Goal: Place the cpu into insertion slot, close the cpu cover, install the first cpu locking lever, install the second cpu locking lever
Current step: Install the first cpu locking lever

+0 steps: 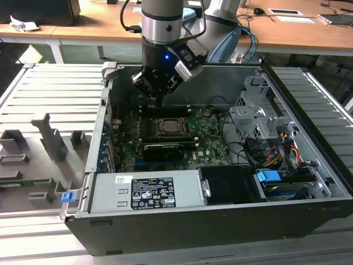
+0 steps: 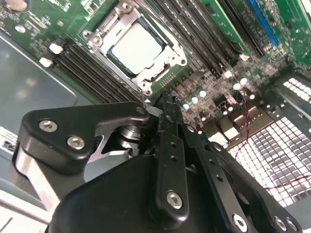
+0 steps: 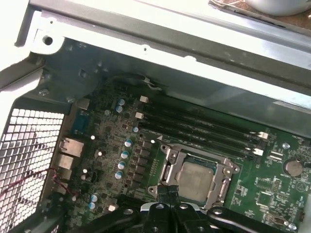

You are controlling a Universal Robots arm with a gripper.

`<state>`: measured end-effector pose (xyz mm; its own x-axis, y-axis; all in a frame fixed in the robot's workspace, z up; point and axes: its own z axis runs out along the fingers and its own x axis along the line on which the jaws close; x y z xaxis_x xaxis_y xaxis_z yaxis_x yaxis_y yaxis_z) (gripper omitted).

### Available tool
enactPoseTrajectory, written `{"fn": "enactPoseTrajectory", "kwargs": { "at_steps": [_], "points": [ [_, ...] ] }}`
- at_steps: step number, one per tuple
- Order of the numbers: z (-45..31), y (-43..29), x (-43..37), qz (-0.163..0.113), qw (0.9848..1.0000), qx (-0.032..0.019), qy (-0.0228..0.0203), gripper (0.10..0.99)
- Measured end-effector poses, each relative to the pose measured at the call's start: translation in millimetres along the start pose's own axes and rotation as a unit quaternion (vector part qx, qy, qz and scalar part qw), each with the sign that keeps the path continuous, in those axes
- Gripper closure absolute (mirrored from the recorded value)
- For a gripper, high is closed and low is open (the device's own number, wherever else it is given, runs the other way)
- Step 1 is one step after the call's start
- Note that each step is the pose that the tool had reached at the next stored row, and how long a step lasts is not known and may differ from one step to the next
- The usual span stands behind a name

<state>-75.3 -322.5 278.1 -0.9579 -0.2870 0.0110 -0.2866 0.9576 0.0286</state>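
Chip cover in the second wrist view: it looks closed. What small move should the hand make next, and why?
Probably lower the hand slightly toward the metal cover beside it. The chip sits in place, the cover lies flat around it, and the hand's shut tips hang at its corner. Whether it is locked down, I cannot tell.
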Motion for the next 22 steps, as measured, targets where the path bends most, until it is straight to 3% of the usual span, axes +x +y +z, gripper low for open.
{"fn": "enactPoseTrajectory", "kwargs": {
  "at_steps": [3, 10, 15, 19, 22],
  "points": [
    [3.4, 2.1, 7.3, 0.001, 1.0000, 0.0000, 0.0000, 0.980],
    [7.4, 2.9, 9.9, 0.041, 0.9992, -0.0004, -0.0011, 0.980],
    [11.8, 7.1, 22.0, 0.042, 0.9991, -0.0005, -0.0012, 0.980],
    [15.4, 9.3, 24.3, 0.057, 0.9983, -0.0007, -0.0017, 0.980],
    [16.1, 14.8, 24.5, 0.060, 0.9982, -0.0008, -0.0019, 0.980]
  ]
}}
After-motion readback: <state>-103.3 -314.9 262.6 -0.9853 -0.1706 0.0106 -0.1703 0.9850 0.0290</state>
